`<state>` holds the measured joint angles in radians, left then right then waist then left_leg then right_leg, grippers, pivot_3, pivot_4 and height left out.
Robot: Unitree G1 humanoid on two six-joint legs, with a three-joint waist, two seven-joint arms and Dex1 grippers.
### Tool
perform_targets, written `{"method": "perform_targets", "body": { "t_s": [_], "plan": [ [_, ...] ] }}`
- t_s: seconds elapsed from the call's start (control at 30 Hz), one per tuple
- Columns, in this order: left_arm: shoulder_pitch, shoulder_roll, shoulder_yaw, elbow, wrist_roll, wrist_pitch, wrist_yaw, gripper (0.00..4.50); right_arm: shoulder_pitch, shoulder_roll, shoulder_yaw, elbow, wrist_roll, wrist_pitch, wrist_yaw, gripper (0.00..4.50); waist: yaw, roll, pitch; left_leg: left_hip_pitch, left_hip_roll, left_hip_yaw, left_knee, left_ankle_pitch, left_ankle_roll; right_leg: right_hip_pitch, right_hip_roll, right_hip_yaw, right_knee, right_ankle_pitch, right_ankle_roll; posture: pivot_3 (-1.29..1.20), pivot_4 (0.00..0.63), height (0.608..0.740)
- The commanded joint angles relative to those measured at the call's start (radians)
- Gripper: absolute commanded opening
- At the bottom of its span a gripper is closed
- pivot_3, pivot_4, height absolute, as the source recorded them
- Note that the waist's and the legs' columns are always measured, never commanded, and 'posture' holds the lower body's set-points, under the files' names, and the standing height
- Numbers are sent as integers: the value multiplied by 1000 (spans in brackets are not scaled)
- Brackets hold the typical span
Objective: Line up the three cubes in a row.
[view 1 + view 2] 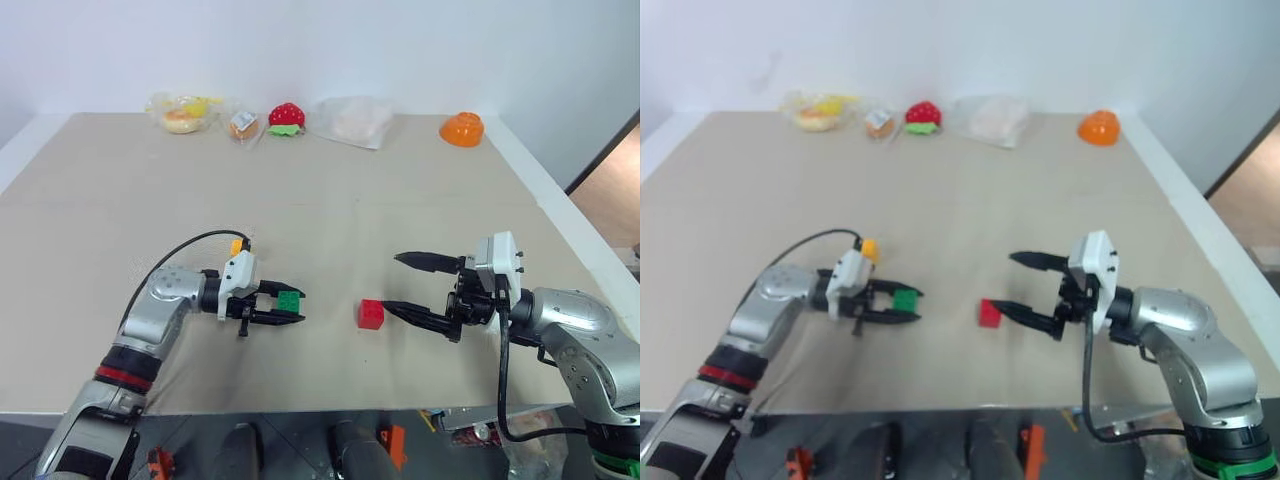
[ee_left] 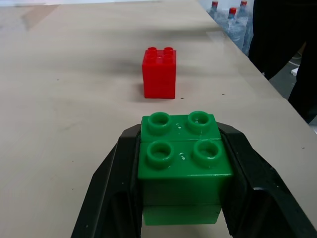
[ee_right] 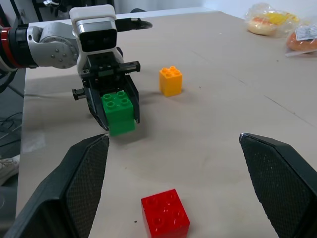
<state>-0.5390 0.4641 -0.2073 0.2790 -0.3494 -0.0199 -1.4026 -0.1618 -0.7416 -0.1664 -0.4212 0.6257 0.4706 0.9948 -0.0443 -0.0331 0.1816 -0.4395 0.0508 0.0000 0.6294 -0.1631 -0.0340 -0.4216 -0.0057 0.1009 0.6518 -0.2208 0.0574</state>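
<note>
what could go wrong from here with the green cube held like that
1. The left gripper holds the green cube by its sides near the fingertips, so it could slip or twist when set down.
2. The red cube lies close ahead, with the open right gripper beside it; either could knock it.
3. The orange cube sits apart behind the left gripper, so the row may come out crooked.

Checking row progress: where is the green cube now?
Head views show the green cube clamped in the left claw, left of the red cube on the table.

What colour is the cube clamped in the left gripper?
Green. The left gripper is shut on the green cube, clearest in the left wrist view.
</note>
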Motion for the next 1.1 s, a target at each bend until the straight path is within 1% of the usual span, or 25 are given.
{"method": "perform_targets", "body": {
  "t_s": [0.03,0.17,0.4,0.7,1.0,1.07,1.1],
  "plan": [
    [-22,-31,1,16,13,-34,3,1383,11,-16,-36,-50,23,-1,-10,4370,0,0,0,0,0,0,0,0,0,0,0,0,0,0,0,0,150,740],
    [-6,-71,13,6,1,-10,32,1383,15,-19,-34,-53,24,0,-16,4370,0,0,0,0,0,0,-2,0,0,0,1,0,0,-1,1,0,150,740],
    [12,-117,1,24,21,-12,58,1383,1,-19,-21,-42,24,-2,-17,4370,-1,0,0,0,0,0,-1,0,1,0,1,0,0,0,1,0,150,740],
    [-16,-161,-26,176,106,-124,68,1383,-8,-17,-15,-39,25,-1,-15,4370,-1,0,0,1,0,0,-1,0,1,0,1,0,0,0,2,0,150,740],
    [-59,-193,-16,242,114,-141,57,1383,15,-26,-34,-56,41,8,-18,4370,1,0,0,1,-1,-1,4,0,1,3,0,1,0,1,3,0,150,740],
    [-59,-197,-8,235,101,-124,56,2422,15,-28,-35,-56,47,11,-20,4370,1,0,0,1,-2,-1,4,0,1,4,0,1,0,1,3,0,150,740],
    [-58,-199,-3,229,96,-123,60,2701,13,-29,-35,-54,47,10,-23,4370,0,0,0,1,-2,-1,4,0,1,4,0,1,0,1,3,0,150,740]
  ]
}}
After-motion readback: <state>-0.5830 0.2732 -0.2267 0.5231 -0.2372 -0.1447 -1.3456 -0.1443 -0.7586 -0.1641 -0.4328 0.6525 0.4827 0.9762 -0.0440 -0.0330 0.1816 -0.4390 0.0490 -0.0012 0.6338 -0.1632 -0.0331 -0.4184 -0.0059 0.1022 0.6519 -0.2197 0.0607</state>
